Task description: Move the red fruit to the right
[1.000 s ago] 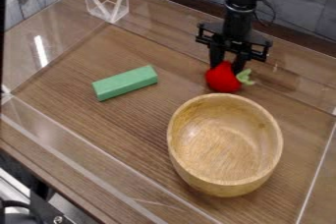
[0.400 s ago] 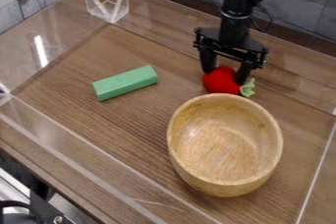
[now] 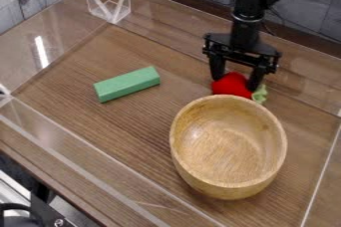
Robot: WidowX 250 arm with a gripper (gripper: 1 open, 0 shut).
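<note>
Place: on a brown wooden table seen from above, right of the middle and just beyond a bowl, lies the small round red toy fruit point(image 3: 230, 85).
Fruit's leaf: a small light-green piece point(image 3: 261, 94) on the fruit's right side, pointing toward the right of the view.
Gripper: the black metal robot gripper point(image 3: 242, 64) is directly over the fruit, reaching down from the top of the view, its lower parts overlapping the fruit's upper edge.
Jaws: spread wide, one side toward the left and the other toward the right, with the fruit below and between them; whether they touch it cannot be told.
Bowl: a large round light-wood bowl point(image 3: 229, 151), far bigger than the fruit, fills much of the lower right; its far rim comes up close to the fruit's near side, and the fruit is outside it. Its inside is smooth and yellowish tan.
Block: a green rectangular block point(image 3: 127, 85) lies flat to the left of the fruit, well apart from it, set at a slant with its right end farther from the viewer.
Wire object: a small white wire-like object point(image 3: 110, 4) stands near the far edge, toward the upper left.
Table: the brown wooden table point(image 3: 80, 121) has visible grain, and its left edge runs slantwise beside a dark area.
Lower left corner: a black, partly cut-off object point(image 3: 19, 215), too little shown to name.
</note>
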